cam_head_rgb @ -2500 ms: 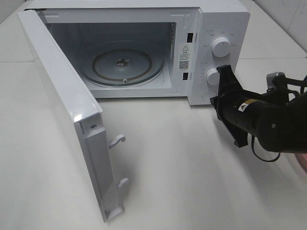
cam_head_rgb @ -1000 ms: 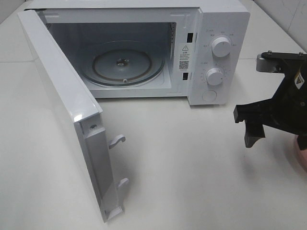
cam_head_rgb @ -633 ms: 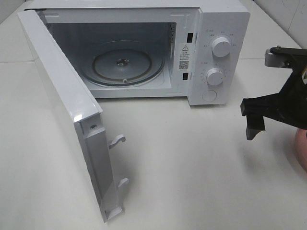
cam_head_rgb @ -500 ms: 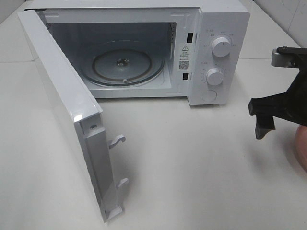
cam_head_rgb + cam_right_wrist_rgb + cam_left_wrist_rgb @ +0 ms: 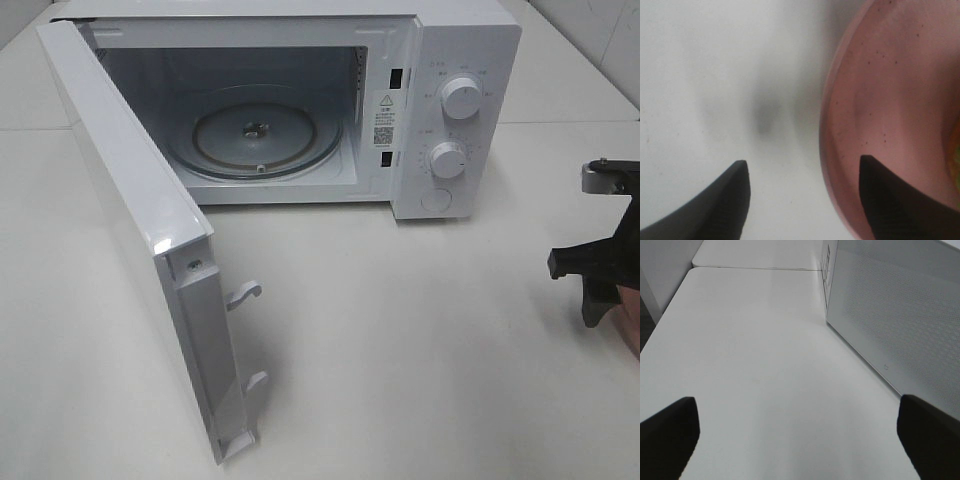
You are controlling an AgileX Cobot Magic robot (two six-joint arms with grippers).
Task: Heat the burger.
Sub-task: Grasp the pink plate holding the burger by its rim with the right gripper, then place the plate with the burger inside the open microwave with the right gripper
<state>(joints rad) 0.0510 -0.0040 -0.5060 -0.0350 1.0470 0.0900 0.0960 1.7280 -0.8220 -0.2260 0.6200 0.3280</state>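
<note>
Glossy white plastic door point(image 5: 125, 195), clear glass turntable point(image 5: 255, 140), matt smooth table point(image 5: 400, 340), speckled pink plate point(image 5: 890, 100).

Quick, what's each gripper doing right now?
Left gripper: open, holding nothing.
Right gripper: open, jaws astride the rim of the plate, nothing held.

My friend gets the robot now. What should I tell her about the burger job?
Left gripper: open, over bare table beside the microwave.
Right gripper: open, fingers either side of the pink plate rim, nothing gripped yet.
Burger: only a sliver shows, on the plate, right of the microwave.
Done: door open, turntable bare.
Left: grip plate, set it on turntable, shut door, start heating.
</note>
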